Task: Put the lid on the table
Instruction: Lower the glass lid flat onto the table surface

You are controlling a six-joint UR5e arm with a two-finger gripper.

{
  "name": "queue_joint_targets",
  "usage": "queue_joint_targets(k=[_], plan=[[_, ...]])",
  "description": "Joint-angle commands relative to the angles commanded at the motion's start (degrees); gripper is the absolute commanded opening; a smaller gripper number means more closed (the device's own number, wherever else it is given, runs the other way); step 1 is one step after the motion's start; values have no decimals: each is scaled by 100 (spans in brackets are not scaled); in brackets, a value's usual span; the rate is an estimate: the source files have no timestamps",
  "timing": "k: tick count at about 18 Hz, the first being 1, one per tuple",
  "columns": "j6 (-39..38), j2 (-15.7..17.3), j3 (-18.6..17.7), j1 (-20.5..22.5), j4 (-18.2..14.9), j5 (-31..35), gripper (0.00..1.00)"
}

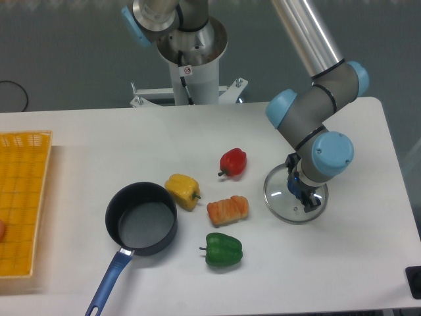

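The round glass lid (279, 197) with its thin silver rim lies flat at the right middle of the white table (99, 131), level with the tabletop or just above it. My gripper (302, 195) points straight down over the lid's centre. Its dark fingers are close together around the small blue knob, which they mostly hide. The dark saucepan (141, 219) with a blue handle stands open and empty at the left front, well away from the lid.
A red pepper (233, 162), a yellow pepper (182, 190), an orange pastry-like piece (227, 210) and a green pepper (223, 249) lie between the saucepan and the lid. A yellow gridded tray (23, 197) sits at the left edge. The robot's base (191, 66) stands at the back.
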Motion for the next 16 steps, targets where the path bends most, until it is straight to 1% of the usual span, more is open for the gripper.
queue_joint_targets(k=[3,6,7,11,13,15,16], plan=[[0,0,9,0,0,0,65],[9,0,0,0,0,0,80],[9,0,0,9,0,0,81],[9,0,0,0,0,0,90],[9,9,9,-9,0,0,92],[9,44,9,-17,0,0,99],[9,70,9,-26,0,0,99]])
